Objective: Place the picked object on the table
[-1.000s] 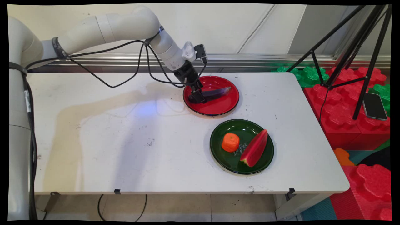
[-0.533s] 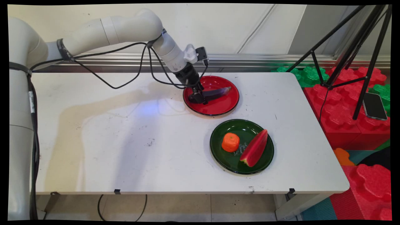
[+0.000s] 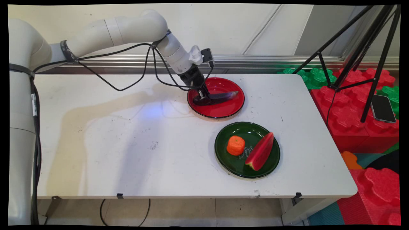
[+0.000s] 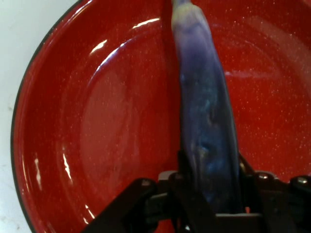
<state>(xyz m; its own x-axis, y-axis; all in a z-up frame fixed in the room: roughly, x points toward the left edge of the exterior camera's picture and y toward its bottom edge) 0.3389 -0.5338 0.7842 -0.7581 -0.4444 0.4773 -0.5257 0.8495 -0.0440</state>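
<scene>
Green, glossy and round, the nearest plate (image 3: 247, 172) carried 1 orange toy fruit (image 3: 235, 145) and 1 red watermelon wedge (image 3: 260, 151). Beyond it, on the white table (image 3: 127, 143), sat the round red plate (image 3: 223, 111), where the black 2-finger gripper (image 3: 202, 97) was clenched on the thick end of the long purple eggplant (image 3: 220, 96). Only the hand view showed the fingers (image 4: 187, 167) pressed against the eggplant's (image 4: 206, 121) sides above the plate's (image 4: 73, 145) speckled glaze. Since 1 second earlier, the eggplant's tip had dipped and swung slightly right.
</scene>
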